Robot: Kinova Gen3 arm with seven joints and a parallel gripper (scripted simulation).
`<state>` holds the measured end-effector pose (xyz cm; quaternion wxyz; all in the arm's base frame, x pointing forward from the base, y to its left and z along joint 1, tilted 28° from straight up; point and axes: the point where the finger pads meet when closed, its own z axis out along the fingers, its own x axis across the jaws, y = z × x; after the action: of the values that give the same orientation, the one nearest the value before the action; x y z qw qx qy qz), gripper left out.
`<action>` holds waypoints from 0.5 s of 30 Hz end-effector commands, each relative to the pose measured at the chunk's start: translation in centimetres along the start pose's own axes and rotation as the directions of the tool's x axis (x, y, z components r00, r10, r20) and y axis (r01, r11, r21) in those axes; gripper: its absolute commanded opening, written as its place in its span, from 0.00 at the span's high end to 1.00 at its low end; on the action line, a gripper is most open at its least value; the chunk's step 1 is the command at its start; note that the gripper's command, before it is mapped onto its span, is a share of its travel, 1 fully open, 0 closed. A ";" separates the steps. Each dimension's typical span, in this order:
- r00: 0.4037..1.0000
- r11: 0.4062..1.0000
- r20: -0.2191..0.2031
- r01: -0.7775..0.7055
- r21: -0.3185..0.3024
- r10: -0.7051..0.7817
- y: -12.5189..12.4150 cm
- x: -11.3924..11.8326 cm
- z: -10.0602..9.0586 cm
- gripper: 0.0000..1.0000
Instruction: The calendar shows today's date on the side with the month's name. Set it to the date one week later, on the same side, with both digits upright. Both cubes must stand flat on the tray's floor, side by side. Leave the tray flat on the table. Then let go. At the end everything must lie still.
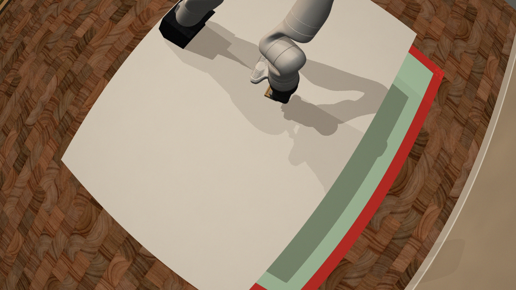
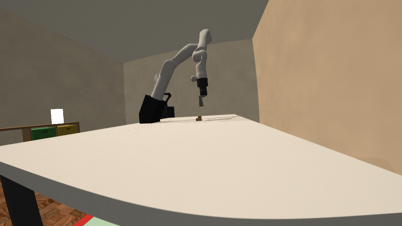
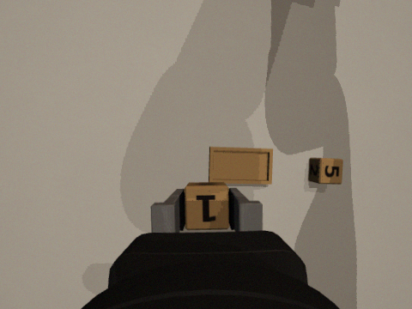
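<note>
My gripper (image 3: 206, 202) (image 2: 201, 104) is shut on a wooden cube (image 3: 208, 206) whose face toward the wrist camera shows a 1. It holds the cube high above the table. Below it the small wooden tray (image 3: 240, 166) (image 2: 198, 118) (image 1: 267, 92) lies flat on the table, with nothing inside in the wrist view. A second wooden cube (image 3: 326, 171) lies on the table right of the tray, apart from it, with a 5 on top. In the top view the arm hides the gripper, both cubes and most of the tray.
The white table (image 1: 187, 155) (image 2: 196, 157) carries only the tray and the loose cube. The arm's black base (image 1: 178, 30) (image 2: 151, 112) stands at the far edge. A shelf with green and yellow bins (image 2: 50, 131) stands off the table at left.
</note>
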<state>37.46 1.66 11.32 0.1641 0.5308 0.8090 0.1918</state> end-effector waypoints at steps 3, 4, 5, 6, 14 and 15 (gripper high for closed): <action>0.997 0.998 0.046 -0.061 0.024 0.059 -1.8 -4.7 -0.1 0.43; 0.997 0.998 0.046 -0.061 0.024 0.059 -1.8 -4.7 -0.1 0.43; 0.997 0.998 0.045 -0.061 0.027 0.060 -2.1 -5.3 -0.2 0.43; 0.997 0.998 0.044 -0.062 0.030 0.060 -2.3 -5.7 -0.2 0.43; 0.997 0.998 0.043 -0.062 0.033 0.061 -2.6 -6.3 -0.3 0.43; 0.997 0.998 0.043 -0.062 0.033 0.061 -2.6 -6.3 -0.3 0.43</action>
<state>37.73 -4.84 10.76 0.1655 0.5597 0.7933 0.1732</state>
